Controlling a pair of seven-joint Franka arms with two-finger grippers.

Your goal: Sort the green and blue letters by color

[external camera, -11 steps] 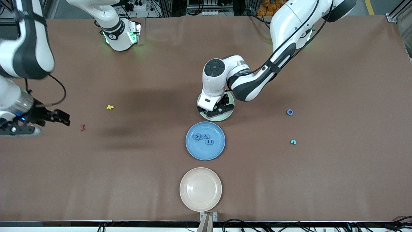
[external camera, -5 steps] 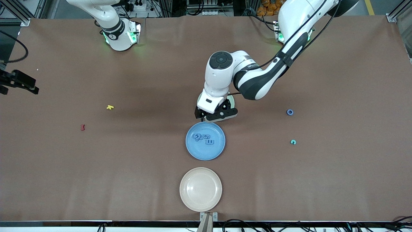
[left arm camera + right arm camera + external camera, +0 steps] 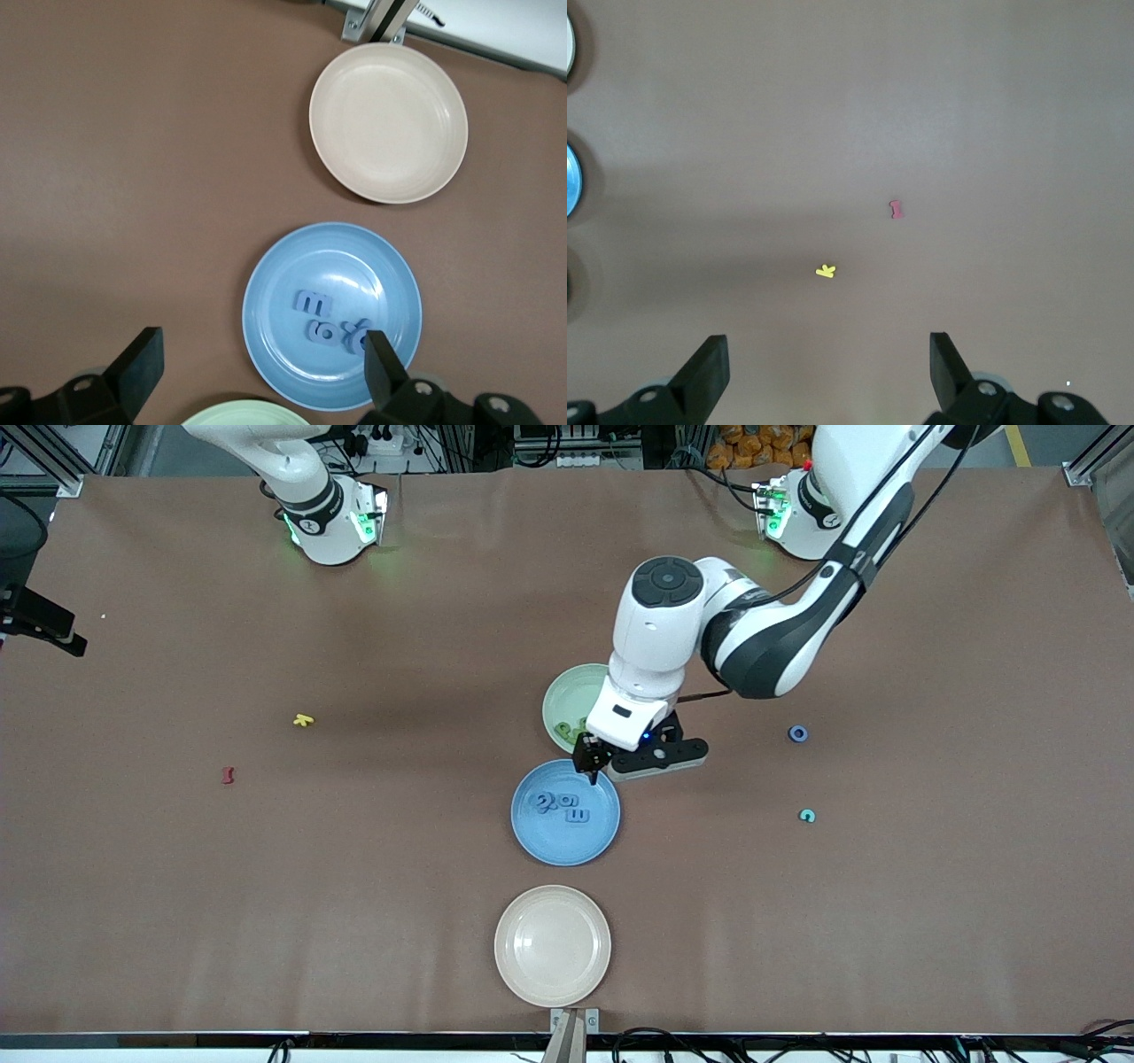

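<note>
My left gripper point(image 3: 611, 766) hangs spread and empty over the seam between the blue and green plates.

Nearest the front camera sits the cream plate point(image 3: 552, 945), bare; next the blue plate point(image 3: 565, 841) with three blue letters point(image 3: 559, 806) grouped on it, also plain in my left wrist view point(image 3: 330, 319). My left arm point(image 3: 780, 615) reaches in from its base, elbow bent, wrist pointing down at a slight slant, fingers point(image 3: 142, 359) wide apart with nothing between them. Just past my hand lies the green plate point(image 3: 567, 691), green letters point(image 3: 569, 732) at its near rim. Toward my left arm's end a turquoise letter point(image 3: 807, 815) and a blue ring letter point(image 3: 798, 733) lie loose on the table point(image 3: 930, 868). My right gripper point(image 3: 40, 629) waits open at its own end, above a dark red letter point(image 3: 897, 209) and a yellow letter point(image 3: 825, 271).
</note>
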